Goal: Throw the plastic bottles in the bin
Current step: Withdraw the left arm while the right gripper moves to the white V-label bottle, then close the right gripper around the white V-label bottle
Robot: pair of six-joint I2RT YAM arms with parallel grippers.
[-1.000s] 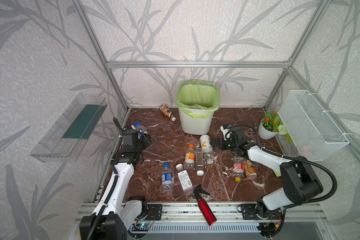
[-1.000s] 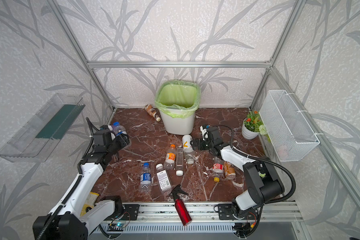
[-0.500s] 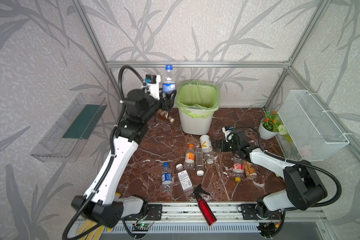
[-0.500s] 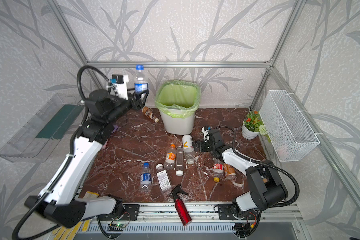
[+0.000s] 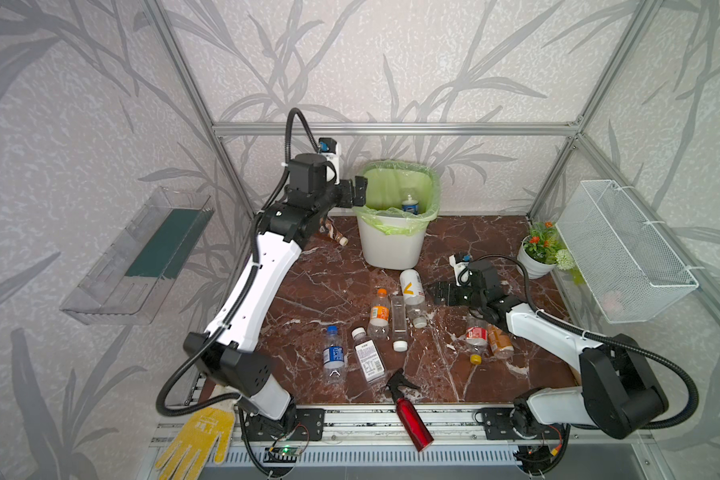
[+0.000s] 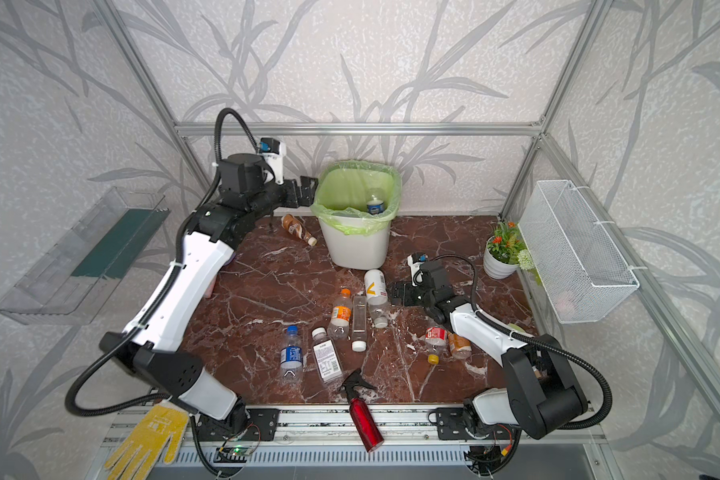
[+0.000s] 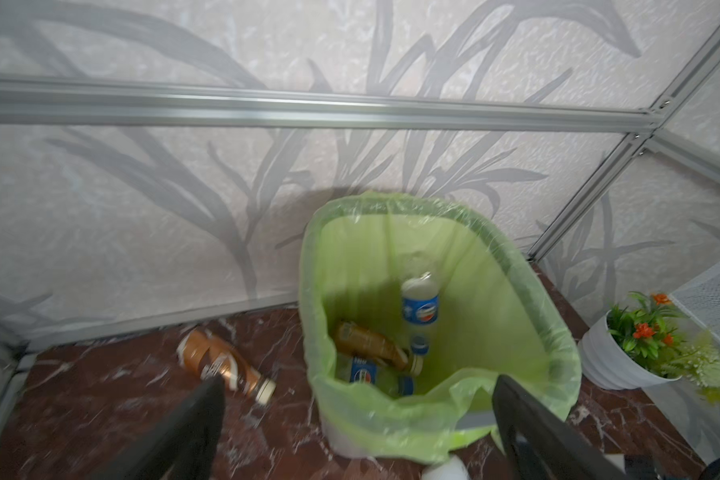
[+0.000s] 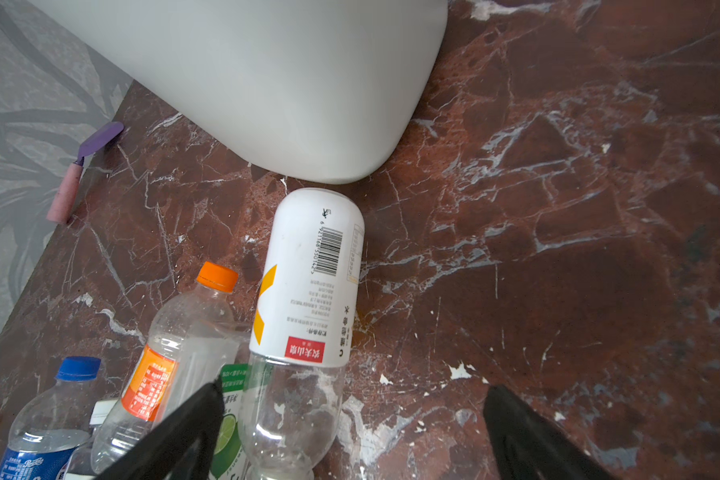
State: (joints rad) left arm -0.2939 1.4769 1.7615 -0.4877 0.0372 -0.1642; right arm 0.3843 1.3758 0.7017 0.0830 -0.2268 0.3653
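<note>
Brown marble tabletop (image 5: 329, 282), closed in by leaf-patterned walls, midway through a clear-up. The bin (image 5: 391, 249) stands at the back. The left wrist view shows at least three plastic bottles inside its green liner: a blue-labelled bottle (image 7: 420, 305) near the far wall, a brown bottle (image 7: 371, 343), and another blue-labelled one under it.

The left gripper (image 5: 359, 192) hangs just beside the bin's rim, jaws spread wide and empty. The right gripper (image 5: 438, 291), equally wide and holding nothing, sits low next to a white-sleeved bottle (image 5: 410, 289).

About eight bottles are left on the marble. A coffee bottle (image 5: 334, 232) lies beside the bin, and an orange-capped bottle (image 5: 379, 313) lies in the middle cluster. A blue-capped bottle (image 5: 333, 357) lies nearer the front, and a red-labelled bottle (image 5: 474, 336) by the right arm. A red spray bottle (image 5: 408, 409) lies on the front rail.

A second ago the left arm was down at the table's left edge with a blue-capped bottle in its jaws. Half a second ago it held that bottle up beside the bin. Now the jaws are empty and a blue-labelled bottle is in the bin. The right arm has barely shifted.
</note>
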